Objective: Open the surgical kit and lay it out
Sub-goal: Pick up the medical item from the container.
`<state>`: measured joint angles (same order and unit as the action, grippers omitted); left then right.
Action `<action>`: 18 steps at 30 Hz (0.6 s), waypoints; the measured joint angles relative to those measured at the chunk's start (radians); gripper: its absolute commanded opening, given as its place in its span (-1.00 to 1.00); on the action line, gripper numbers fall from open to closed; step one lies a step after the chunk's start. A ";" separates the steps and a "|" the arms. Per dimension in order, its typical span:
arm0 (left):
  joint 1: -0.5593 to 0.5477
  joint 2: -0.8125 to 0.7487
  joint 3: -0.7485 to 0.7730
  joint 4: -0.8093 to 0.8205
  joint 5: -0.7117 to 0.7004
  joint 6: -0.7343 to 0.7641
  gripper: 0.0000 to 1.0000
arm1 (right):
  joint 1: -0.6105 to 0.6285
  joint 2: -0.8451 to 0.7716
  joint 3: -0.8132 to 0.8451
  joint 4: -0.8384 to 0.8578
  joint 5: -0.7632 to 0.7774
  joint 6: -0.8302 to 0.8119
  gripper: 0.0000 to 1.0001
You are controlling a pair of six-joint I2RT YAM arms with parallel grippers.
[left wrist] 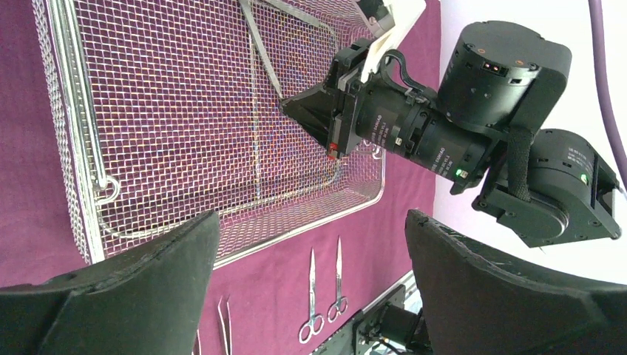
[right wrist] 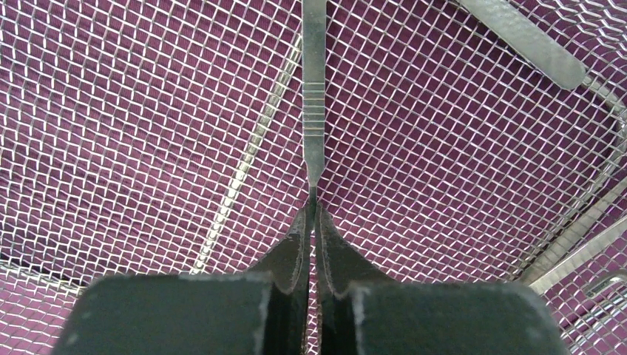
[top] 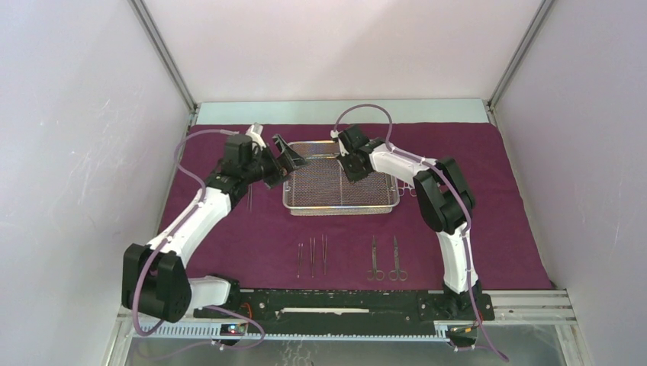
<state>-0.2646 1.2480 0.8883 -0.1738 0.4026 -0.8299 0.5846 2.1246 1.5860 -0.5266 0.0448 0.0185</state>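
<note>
The maroon cloth (top: 229, 236) lies spread open on the table. The silver mesh tray (top: 339, 206) stands on it at the middle back. My right gripper (top: 349, 169) is inside the tray and shut on the thin end of a flat steel handle (right wrist: 313, 96). The left wrist view also shows it (left wrist: 292, 111) holding this handle (left wrist: 262, 52). My left gripper (top: 288, 158) is open and empty, hovering at the tray's back left corner. Three tweezers (top: 311, 256) and two scissors (top: 385, 259) lie in a row on the cloth near me.
More steel instruments lie in the tray: a flat handle (right wrist: 525, 41) and others by the wall (right wrist: 584, 255). A thin instrument (top: 250, 200) lies left of the tray. Ring handles (top: 409, 191) show at its right. Walls close in the left, back and right.
</note>
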 measured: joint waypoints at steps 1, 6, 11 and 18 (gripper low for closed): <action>0.000 0.009 0.000 0.006 0.002 -0.005 1.00 | -0.002 0.000 0.000 0.000 -0.002 0.003 -0.98; -0.007 0.050 0.000 0.030 0.002 -0.034 1.00 | -0.008 -0.001 0.000 -0.001 -0.013 0.013 -1.00; -0.038 0.100 0.011 0.029 -0.008 -0.043 0.99 | -0.008 -0.006 0.000 -0.005 -0.024 0.020 -1.00; -0.069 0.169 0.076 0.032 -0.033 -0.067 1.00 | -0.007 -0.023 -0.002 -0.007 -0.028 0.038 -1.00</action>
<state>-0.3336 1.4170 0.9646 -0.1421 0.3698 -0.8970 0.5774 2.1014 1.5841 -0.5339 0.0166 0.0563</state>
